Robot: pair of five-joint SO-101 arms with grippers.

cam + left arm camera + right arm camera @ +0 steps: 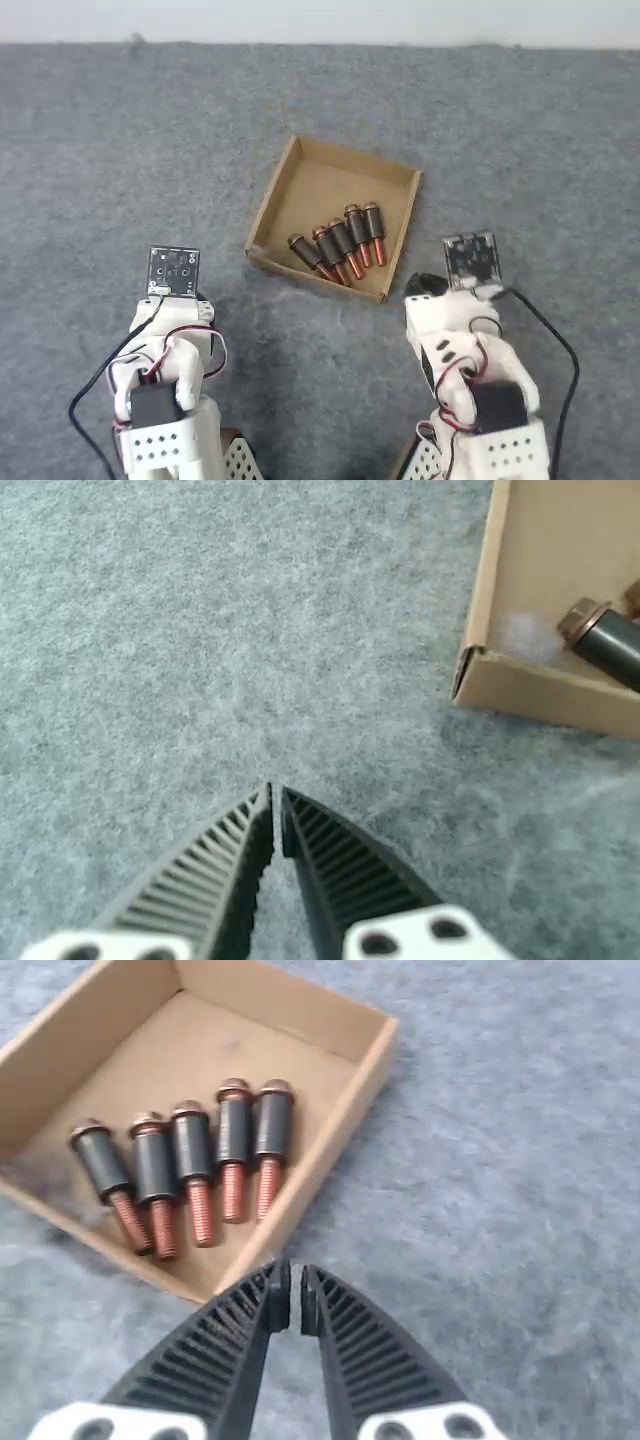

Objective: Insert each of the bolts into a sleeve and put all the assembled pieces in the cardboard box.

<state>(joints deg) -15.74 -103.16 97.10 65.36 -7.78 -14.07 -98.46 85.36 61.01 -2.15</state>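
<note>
Bolts (190,1148), five of them sleeved, lie side by side in the cardboard box (310,180) on the carpet (120,130); my left pincer (277,800) and right pincer (295,1285) sit closed, empty, near it.

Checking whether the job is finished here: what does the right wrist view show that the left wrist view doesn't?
Extra in the right wrist view: all five assembled pieces lying side by side in the cardboard box, and the right pincer, shut, just outside the box. Extra in the left wrist view: the left pincer, shut, over bare carpet beside the box's outer corner. Shared: the box, the carpet, and the piece nearest that corner.
</note>
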